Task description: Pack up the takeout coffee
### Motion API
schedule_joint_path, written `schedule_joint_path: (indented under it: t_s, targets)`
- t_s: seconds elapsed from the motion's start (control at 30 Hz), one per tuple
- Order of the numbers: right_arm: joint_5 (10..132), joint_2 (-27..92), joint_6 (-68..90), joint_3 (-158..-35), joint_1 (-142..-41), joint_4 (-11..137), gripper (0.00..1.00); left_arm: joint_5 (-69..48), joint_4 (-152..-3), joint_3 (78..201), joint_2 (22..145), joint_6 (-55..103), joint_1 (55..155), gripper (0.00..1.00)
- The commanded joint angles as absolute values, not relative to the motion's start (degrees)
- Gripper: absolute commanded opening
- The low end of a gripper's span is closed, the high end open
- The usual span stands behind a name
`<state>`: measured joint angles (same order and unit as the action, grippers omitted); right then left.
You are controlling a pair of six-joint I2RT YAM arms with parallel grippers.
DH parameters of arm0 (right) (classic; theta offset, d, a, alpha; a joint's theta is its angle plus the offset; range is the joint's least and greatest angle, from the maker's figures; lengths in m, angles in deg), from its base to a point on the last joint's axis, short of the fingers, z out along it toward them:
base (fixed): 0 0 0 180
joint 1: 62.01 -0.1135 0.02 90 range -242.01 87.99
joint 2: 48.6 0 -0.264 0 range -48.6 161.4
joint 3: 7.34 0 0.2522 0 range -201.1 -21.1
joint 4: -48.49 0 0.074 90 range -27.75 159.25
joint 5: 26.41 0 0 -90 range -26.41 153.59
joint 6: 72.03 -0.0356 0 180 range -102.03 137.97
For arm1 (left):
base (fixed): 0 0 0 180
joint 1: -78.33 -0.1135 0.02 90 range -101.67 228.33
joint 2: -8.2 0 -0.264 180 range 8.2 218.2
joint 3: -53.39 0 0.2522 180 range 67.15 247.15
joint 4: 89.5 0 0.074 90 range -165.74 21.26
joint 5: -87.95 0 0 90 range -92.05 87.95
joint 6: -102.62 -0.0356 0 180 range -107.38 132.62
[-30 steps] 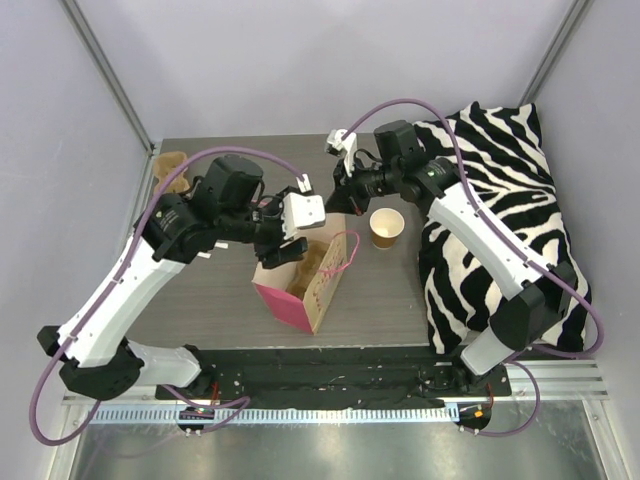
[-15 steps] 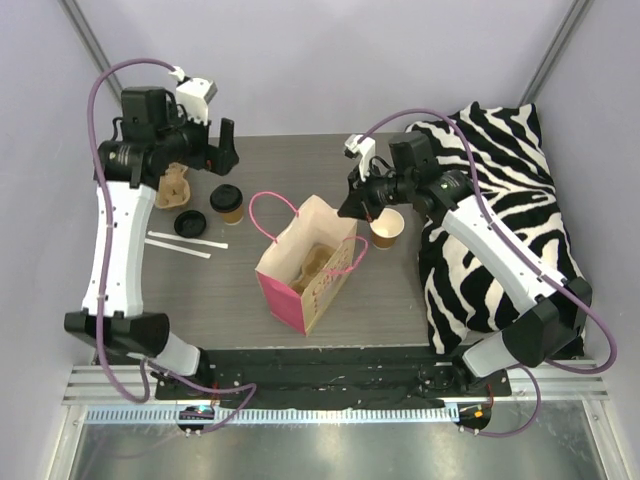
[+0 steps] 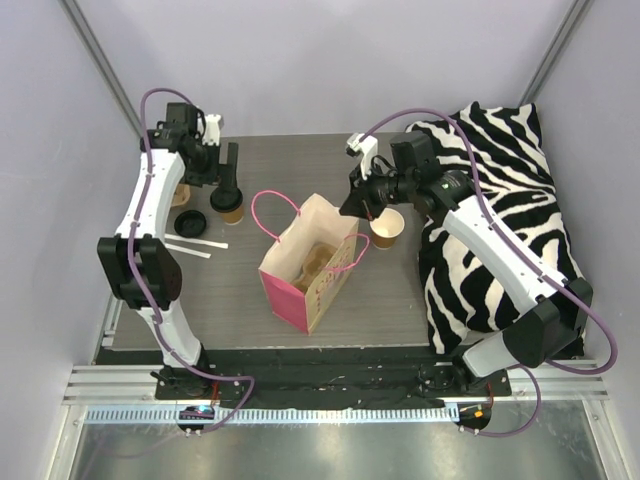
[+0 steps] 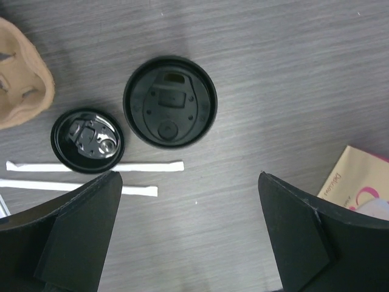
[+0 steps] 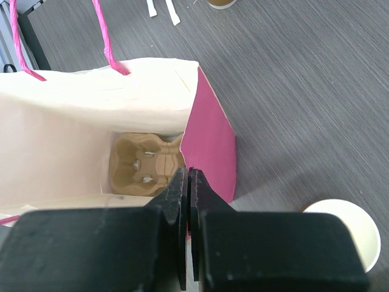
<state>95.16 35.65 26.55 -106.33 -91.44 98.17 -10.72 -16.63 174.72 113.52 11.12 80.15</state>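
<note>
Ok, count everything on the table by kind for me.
Brown paper coffee cups: 2, one lidded, one open
Black plastic lids: 2, one on a cup, one loose
White wrapped straws: 2
Brown pulp cup carriers: 2, one loose, one in the bag
Pink paper bag: 1
Zebra-striped cushion: 1
Total: 10

We log a pink bag (image 3: 305, 270), cream inside, with pink handles (image 5: 104, 30) and a tan carrier (image 5: 146, 161). Brown cup (image 3: 232, 212) with black lid (image 4: 170, 102), spare lid (image 4: 87, 140) black, straws (image 4: 146, 166) white, open cup (image 3: 387, 228) tan and cream-lined. Table (image 3: 290, 165) grey wood-grain, cushion (image 3: 500, 200) black-and-white zebra, cables (image 3: 420, 113) purple.
</note>
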Motion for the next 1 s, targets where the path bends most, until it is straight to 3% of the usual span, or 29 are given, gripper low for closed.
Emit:
schedule_joint_path:
  t_s: [0.0,0.13,0.2,0.33,0.47,0.63,0.97]
  targets:
    - [94.9,34.2,26.1,-106.2,-91.0,95.5,0.01,-10.0,-21.5,175.7,115.9,12.0,80.2,1.0]
    - [95.0,34.6,26.3,-106.4,-90.8,95.5,0.01,-9.3,-24.0,174.6,117.7,11.0,80.1,0.98]
    - [95.0,35.0,26.4,-106.6,-90.7,95.4,0.01,-8.4,-23.9,175.5,119.8,10.8,80.2,0.89]
    - [95.3,35.6,26.2,-107.1,-90.6,95.4,0.01,-7.4,-22.6,178.0,123.0,10.6,80.2,0.81]
    - [95.3,36.1,26.4,-107.3,-90.3,95.4,0.01,-5.9,-23.0,177.9,124.5,10.2,80.2,0.81]
    - [95.8,36.7,26.5,-107.6,-90.0,95.4,0.01,-5.0,-23.9,177.7,125.7,9.6,80.2,0.88]
    - [95.9,37.4,26.5,-108.0,-89.9,95.3,0.01,-5.7,-24.2,178.1,127.0,9.8,80.3,0.82]
